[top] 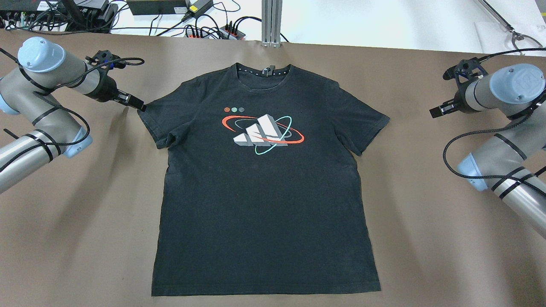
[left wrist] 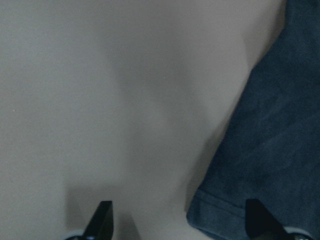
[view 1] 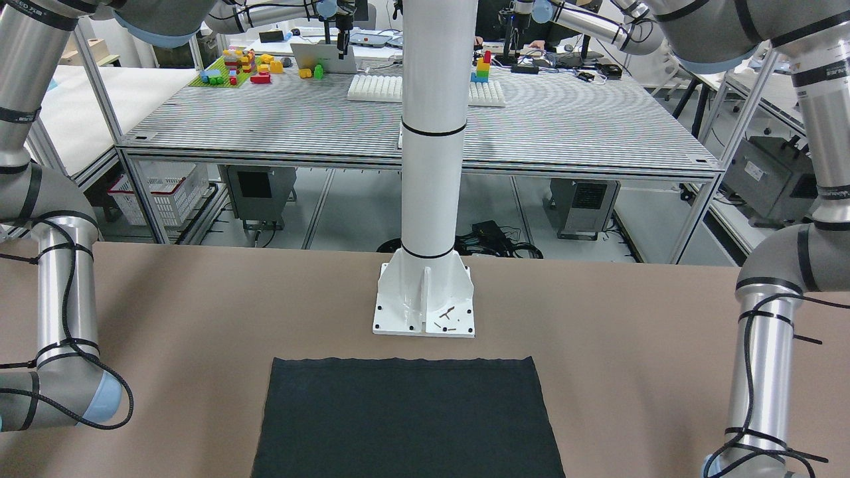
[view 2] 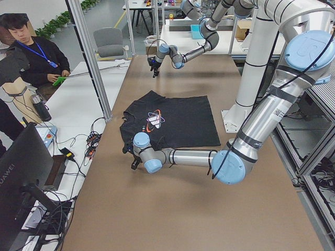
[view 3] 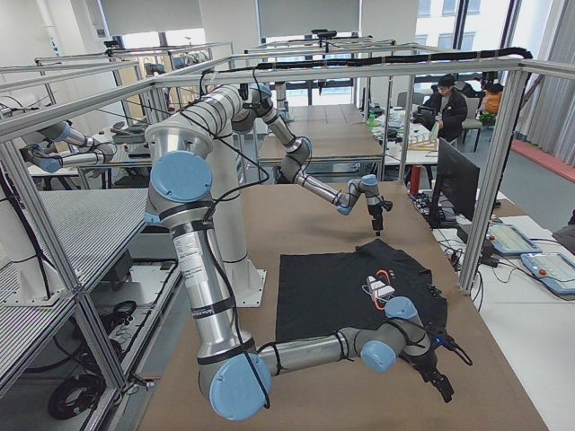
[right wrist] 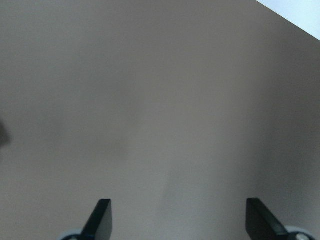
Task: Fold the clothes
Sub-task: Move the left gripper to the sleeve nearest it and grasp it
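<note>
Left hand [left wrist: 178,210] spread, seemingly astride T-shirt [left wrist: 260,140] edge; right hand [right wrist: 178,210] spread — above table [right wrist: 160,100].

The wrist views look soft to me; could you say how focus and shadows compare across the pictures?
Left wrist view: blurred, the T-shirt sleeve's hem soft. Right wrist view: equally blurred, only bare table showing. Overhead view: sharp, evenly lit, soft arm shadows on the table. Front-facing view: moiré ripples on the slatted bench.

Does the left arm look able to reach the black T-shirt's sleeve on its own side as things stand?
Probably yes. The left end effector hangs open right at the hem of the sleeve, the T-shirt lies flat, and nothing stands between them.
</note>
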`<state>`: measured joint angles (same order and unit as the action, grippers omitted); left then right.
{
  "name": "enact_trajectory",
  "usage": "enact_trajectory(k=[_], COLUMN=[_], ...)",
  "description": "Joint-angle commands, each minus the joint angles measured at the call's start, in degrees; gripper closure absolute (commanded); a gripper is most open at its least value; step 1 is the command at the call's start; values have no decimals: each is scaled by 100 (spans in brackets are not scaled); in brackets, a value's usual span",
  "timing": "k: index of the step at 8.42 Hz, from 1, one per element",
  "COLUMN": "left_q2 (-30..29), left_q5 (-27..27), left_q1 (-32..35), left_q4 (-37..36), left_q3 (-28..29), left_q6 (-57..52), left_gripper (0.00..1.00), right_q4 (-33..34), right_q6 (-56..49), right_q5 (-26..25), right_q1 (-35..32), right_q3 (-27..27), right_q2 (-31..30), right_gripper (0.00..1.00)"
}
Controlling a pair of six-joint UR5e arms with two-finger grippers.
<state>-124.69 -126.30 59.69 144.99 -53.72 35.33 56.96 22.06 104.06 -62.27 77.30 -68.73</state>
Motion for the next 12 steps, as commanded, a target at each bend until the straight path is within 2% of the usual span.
enact_trajectory(k=[1,2,5,9,11,12], left_q2=[-38,-47,-65,-12,6,14], left_q5=[26,52,62,62,70,70], left_q1=[-123,-159,-168,-150,-124,-106], left_q4=[55,56,82,82,82,82], left_q3=[37,37,37,29,11,2], left_q6=[9,9,9,9,0,8], left_gripper=[30,41,62,73,84,95], right_q4=[0,0,0,-9,-9,-9], right_q6=[-9,-9,-9,-9,-9,-9], right_q5=[0,0,0,0,0,0], right_q1=[4,4,13,39,39,39], right_q3=[-22,-13,-31,-31,-22,-22], right_q2=[0,0,0,0,0,0], right_gripper=[6,6,6,6,6,6])
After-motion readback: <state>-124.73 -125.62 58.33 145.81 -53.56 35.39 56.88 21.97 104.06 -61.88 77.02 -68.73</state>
